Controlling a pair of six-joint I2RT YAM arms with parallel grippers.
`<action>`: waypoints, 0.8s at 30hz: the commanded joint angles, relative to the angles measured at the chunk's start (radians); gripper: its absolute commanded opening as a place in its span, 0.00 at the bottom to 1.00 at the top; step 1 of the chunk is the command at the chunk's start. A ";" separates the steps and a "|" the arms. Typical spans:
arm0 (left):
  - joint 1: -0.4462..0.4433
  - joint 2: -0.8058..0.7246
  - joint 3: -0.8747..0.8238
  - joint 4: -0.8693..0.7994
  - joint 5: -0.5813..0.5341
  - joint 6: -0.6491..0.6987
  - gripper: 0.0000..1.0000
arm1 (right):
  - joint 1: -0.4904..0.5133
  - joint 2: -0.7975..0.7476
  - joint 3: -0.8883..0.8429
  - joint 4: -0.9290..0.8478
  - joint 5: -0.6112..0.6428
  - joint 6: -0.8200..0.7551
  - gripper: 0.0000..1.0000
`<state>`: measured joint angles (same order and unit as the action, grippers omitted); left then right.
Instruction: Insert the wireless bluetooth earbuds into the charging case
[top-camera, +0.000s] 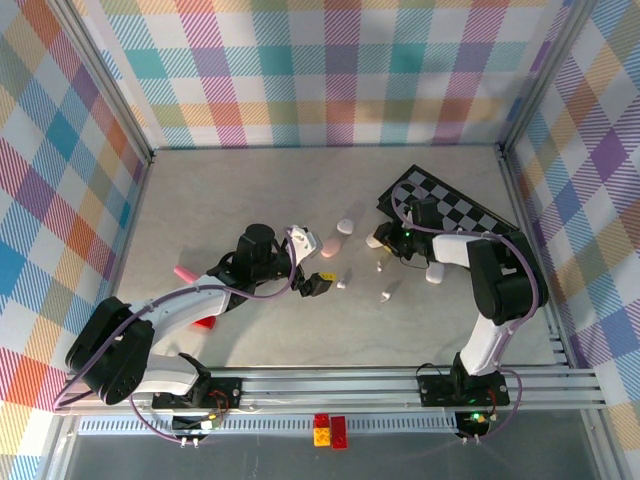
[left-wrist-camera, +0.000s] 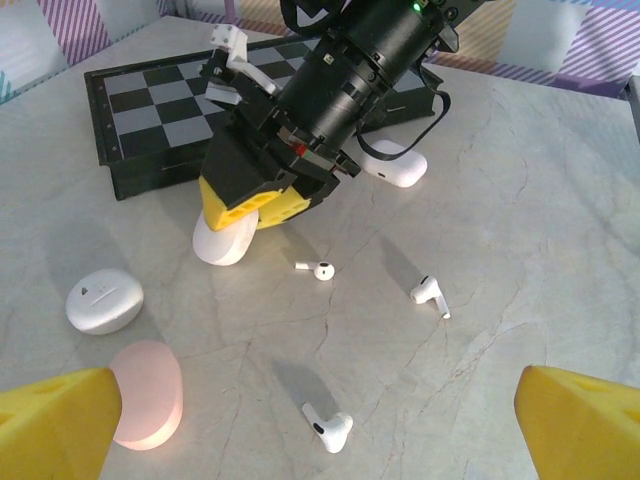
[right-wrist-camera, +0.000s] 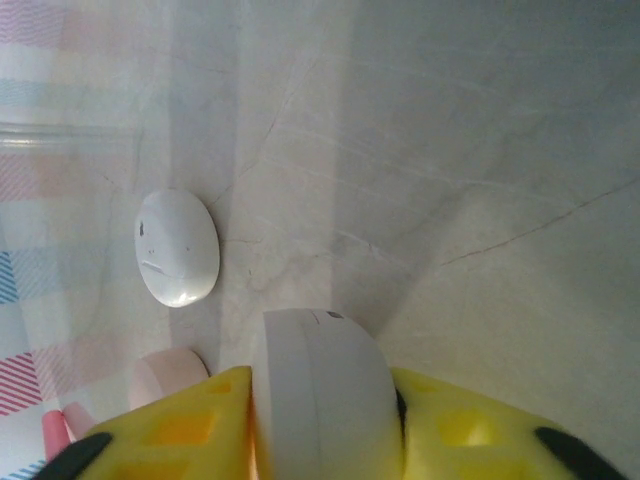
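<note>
Three white earbuds lie loose on the table: one (left-wrist-camera: 329, 428) between my left gripper's wide-apart yellow fingertips, two more (left-wrist-camera: 318, 269) (left-wrist-camera: 430, 293) farther out. My left gripper (left-wrist-camera: 318, 400) (top-camera: 318, 280) is open and hovers over the nearest earbud, holding nothing. A white oval charging case (right-wrist-camera: 320, 390) stands on edge on the table between the yellow fingers of my right gripper (right-wrist-camera: 322, 410) (top-camera: 380, 240). The left pad touches the case, and a thin dark line shows by the right pad. The same case (left-wrist-camera: 225, 240) pokes out under that gripper in the left wrist view.
Other closed cases lie around: a white one (left-wrist-camera: 104, 300), a pink one (left-wrist-camera: 148, 392), another white one (left-wrist-camera: 393, 163) past the right arm. A chessboard (top-camera: 455, 205) sits at the back right. Red and yellow bricks (top-camera: 330, 430) rest off the table's front rail.
</note>
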<state>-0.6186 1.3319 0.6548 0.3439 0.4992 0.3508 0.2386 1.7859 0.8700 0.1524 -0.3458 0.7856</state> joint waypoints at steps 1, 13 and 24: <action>0.007 -0.016 0.025 -0.031 -0.023 0.024 1.00 | 0.001 -0.037 0.031 -0.050 0.043 -0.054 0.43; 0.008 -0.001 0.055 -0.052 -0.046 -0.035 1.00 | 0.001 -0.361 -0.050 -0.358 0.337 -0.227 0.75; 0.007 0.017 0.083 -0.076 -0.067 -0.041 1.00 | -0.005 -0.443 -0.102 -0.664 0.653 -0.312 0.79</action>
<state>-0.6186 1.3357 0.7116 0.2813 0.4316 0.3252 0.2382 1.3140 0.7620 -0.4122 0.2317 0.5102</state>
